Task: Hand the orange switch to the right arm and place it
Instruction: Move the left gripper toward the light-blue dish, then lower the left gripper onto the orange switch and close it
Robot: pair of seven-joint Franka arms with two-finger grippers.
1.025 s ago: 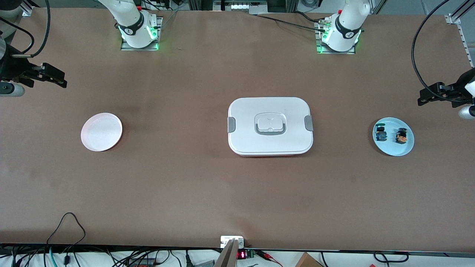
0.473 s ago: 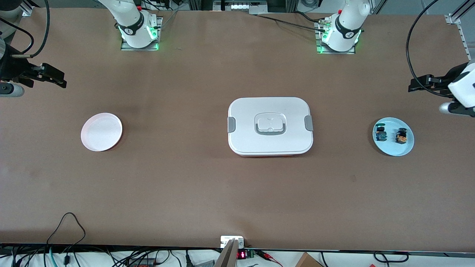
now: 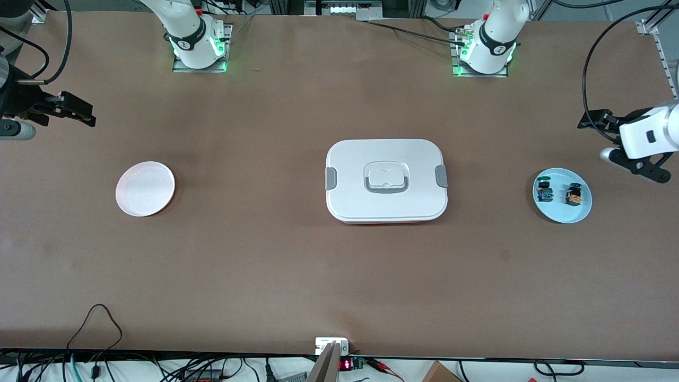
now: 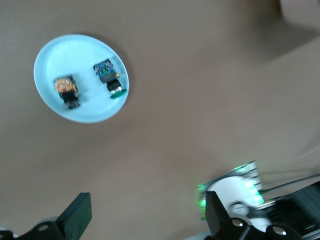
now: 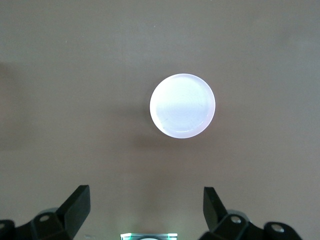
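- Orange switch (image 3: 573,194), the tiny black blocky component with orange parts, is lying on the small round pale-blue plate (image 3: 561,214) toward the left arm's end of the brown tabletop (image 3: 339,265); you are seeing it untouched, so the pickup is not yet done.
- Beside it on the same plate, a similar black switch with green and blue parts (image 3: 543,191) is sitting just apart from it, toward the middle of the tabletop; you are needing a narrow, well-aimed grasp so that only the orange one comes up.
- Your left gripper (image 3: 598,121) is hanging in the air near the blue plate, over bare tabletop and not over the plate itself; its wrist view is showing the fingers (image 4: 75,216) spread wide with nothing between them, which suits an approach to the plate.
- Your right gripper (image 3: 79,111) is waiting at the right arm's end of the tabletop, fingers (image 5: 76,206) spread and empty, with its camera looking down on the round white plate (image 3: 145,189); that plate is probably serving as the place to set the switch down after the handover.
- Between the two plates, a white rectangular lidded box with grey side clasps (image 3: 386,180) is occupying the middle of the tabletop, so you are likely meeting for the handover above it, clear of its lid.
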